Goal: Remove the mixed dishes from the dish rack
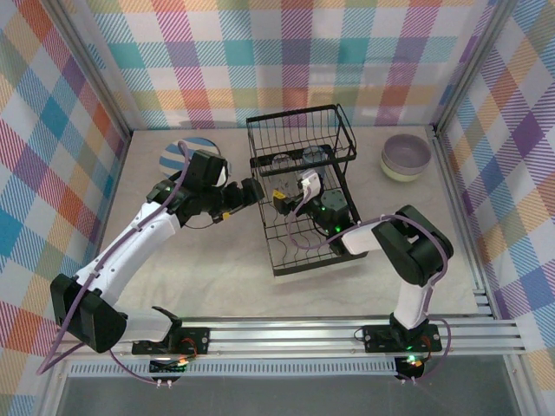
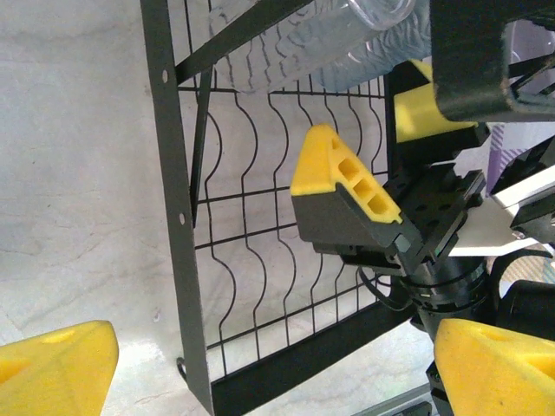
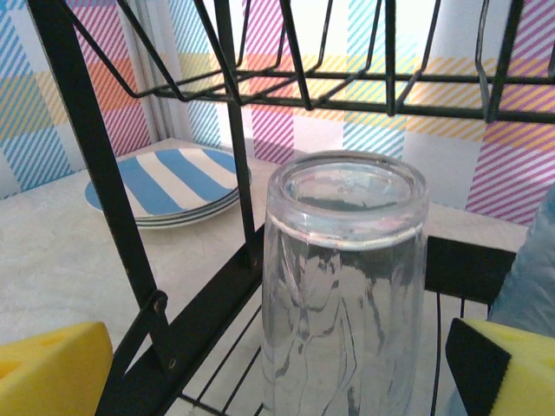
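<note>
Facing the clear tumbler (image 3: pixel 344 286) inside the dish rack (image 3: pixel 100 173), your right gripper (image 3: pixel 277 373) stands wide open; your left gripper (image 1: pixel 251 191) is open too, just beside the rack's left side

Bright even light, faint soft shadows, wrist-view foregrounds blurred

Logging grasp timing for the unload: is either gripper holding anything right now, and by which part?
Nothing is held. The right gripper is open in front of the tumbler, not closed on it; the left gripper is open beside the dish rack.
</note>
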### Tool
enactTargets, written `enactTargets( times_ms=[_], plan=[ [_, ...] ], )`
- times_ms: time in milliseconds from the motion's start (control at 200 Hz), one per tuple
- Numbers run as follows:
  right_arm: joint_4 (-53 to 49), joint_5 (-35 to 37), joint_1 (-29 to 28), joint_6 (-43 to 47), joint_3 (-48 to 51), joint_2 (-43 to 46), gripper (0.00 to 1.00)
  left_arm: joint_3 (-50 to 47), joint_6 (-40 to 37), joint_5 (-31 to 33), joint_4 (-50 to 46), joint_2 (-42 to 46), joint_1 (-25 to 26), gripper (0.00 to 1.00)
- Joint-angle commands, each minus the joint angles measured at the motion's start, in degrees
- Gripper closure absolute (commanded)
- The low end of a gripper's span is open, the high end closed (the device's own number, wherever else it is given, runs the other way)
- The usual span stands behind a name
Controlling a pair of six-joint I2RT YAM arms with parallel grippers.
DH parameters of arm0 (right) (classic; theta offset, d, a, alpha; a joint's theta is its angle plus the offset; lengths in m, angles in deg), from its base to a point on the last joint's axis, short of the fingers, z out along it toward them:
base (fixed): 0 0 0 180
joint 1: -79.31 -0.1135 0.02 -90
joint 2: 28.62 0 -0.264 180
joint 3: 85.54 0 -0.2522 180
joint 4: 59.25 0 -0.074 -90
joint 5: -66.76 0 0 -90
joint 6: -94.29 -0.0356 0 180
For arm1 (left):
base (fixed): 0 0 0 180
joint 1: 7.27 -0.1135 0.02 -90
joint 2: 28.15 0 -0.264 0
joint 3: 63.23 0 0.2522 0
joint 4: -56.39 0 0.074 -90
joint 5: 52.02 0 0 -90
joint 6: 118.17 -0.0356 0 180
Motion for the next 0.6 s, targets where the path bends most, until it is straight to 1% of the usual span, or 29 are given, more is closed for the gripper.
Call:
enactTargets(
  times_ms=[0, 240, 595],
  plan=[
    [5.7, 2.0, -0.2, 0.8, -2.0, -2.3, 0.01, 1.3, 1.2, -1.2, -2.5, 0.8, -0.5, 0.07],
    [14.3, 6.2, -0.2, 0.6, -2.8, -7.7, 0.01, 2.2, 1.6, -1.2, -5.3, 1.4, -0.6, 0.07],
    [14.4, 6.7, -0.4, 0.8, -8.2, -13.5, 0.01, 3.6, 1.4, -1.3, -7.9, 1.6, -0.5, 0.06]
  ],
)
